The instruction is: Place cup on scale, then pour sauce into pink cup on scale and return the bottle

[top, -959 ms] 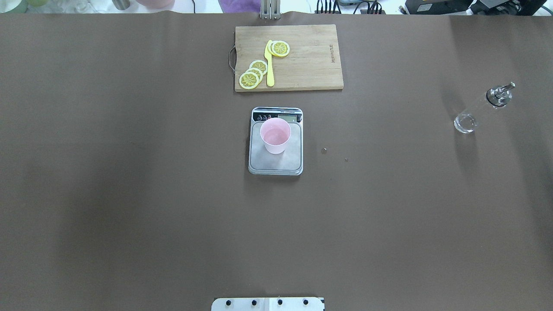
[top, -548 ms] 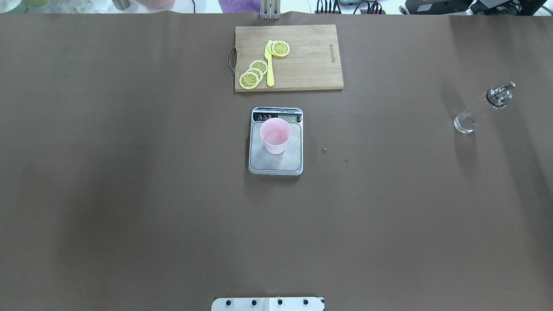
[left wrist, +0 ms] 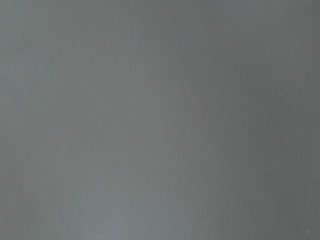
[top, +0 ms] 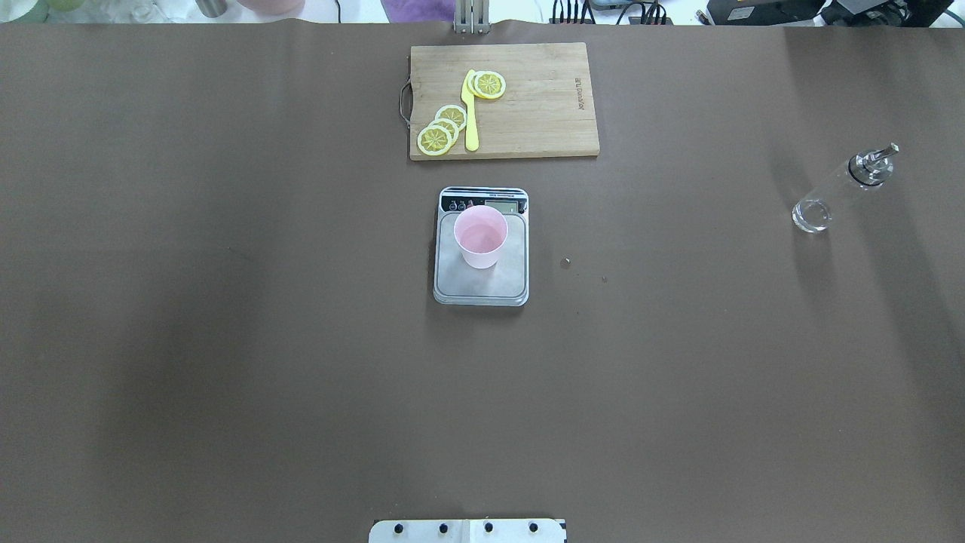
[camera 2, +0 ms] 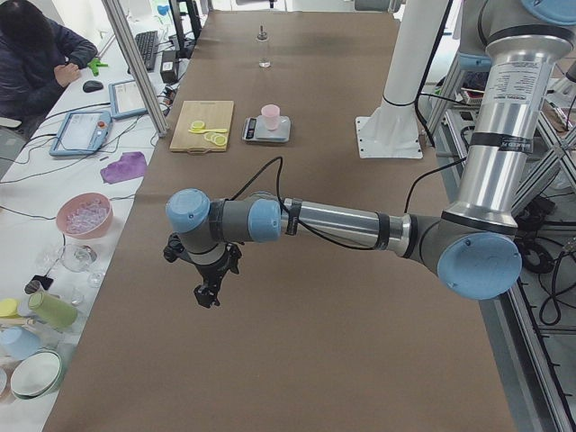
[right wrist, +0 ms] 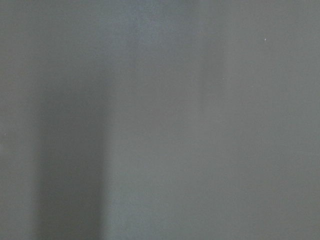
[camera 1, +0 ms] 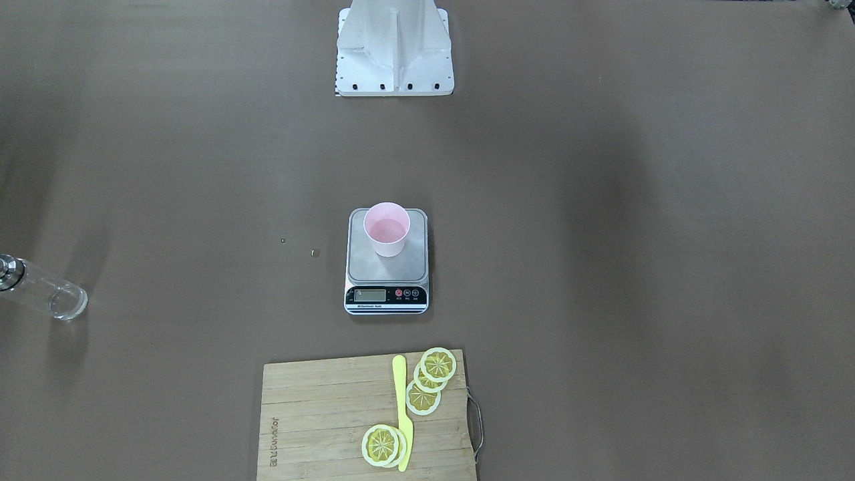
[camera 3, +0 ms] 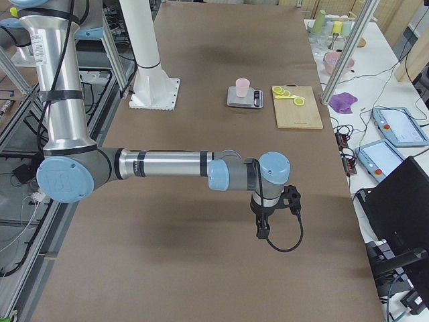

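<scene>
The pale pink cup [top: 480,235] stands upright on the steel scale [top: 481,286] at the table's middle; they also show in the front view as the cup [camera 1: 386,230] and the scale [camera 1: 387,270]. The clear bottle [top: 833,192] with its silver spout stands upright far to the right, alone; it also shows in the front view [camera 1: 40,292]. My left gripper [camera 2: 209,292] hangs over bare table near the left end, far from everything. My right gripper [camera 3: 263,231] hangs over bare table near the right end. I cannot tell whether either is open or shut. Both wrist views show only brown table.
A wooden cutting board [top: 535,113] with lemon slices [top: 441,132] and a yellow knife [top: 470,113] lies beyond the scale. Two small specks [top: 565,262] lie to the right of the scale. The robot's base plate [top: 467,530] sits at the near edge.
</scene>
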`<action>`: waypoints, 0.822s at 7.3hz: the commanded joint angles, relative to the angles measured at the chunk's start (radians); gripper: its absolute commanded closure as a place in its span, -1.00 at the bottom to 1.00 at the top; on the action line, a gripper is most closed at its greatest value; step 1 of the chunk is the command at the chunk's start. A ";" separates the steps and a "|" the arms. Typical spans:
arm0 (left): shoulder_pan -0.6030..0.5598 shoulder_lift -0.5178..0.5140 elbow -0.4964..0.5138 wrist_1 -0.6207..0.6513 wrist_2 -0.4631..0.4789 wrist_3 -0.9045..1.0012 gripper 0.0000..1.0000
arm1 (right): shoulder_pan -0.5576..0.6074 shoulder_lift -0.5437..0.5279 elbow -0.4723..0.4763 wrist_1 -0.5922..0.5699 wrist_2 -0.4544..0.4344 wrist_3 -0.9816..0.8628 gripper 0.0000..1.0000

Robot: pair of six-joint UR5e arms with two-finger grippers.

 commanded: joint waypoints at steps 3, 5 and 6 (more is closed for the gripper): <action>-0.006 0.027 -0.005 -0.012 -0.003 0.004 -0.96 | 0.006 -0.114 0.143 -0.005 -0.046 -0.058 -1.00; -0.008 0.026 -0.017 -0.003 0.006 0.001 -0.96 | 0.009 -0.160 0.179 -0.004 0.078 -0.059 -1.00; -0.017 0.027 -0.043 -0.003 0.006 0.001 -0.96 | 0.011 -0.187 0.215 -0.002 0.082 -0.059 -1.00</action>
